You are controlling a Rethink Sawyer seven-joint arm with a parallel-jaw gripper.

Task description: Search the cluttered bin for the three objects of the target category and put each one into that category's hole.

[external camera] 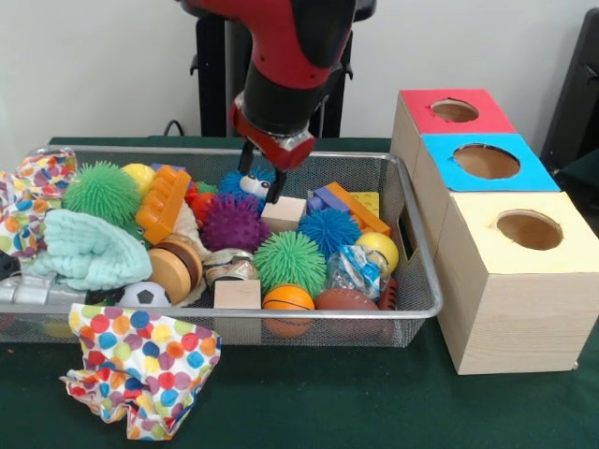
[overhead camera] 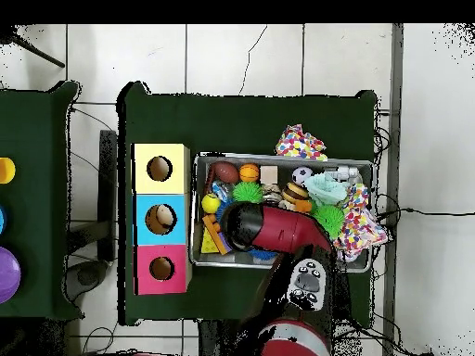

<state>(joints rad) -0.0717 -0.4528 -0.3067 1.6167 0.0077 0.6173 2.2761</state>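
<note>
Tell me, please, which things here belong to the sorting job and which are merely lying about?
Job in hand: claw; wire bin with its toy clutter; red-topped box, blue-topped box and yellow-topped box, each with a hole.

Lying about: spotted cloth in front of the bin; purple thing and yellow thing on the neighbouring table.

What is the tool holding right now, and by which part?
Nothing. The tool hangs open and empty over the wire bin, its tips just above the blue spiky ball, not closed on it.
</note>
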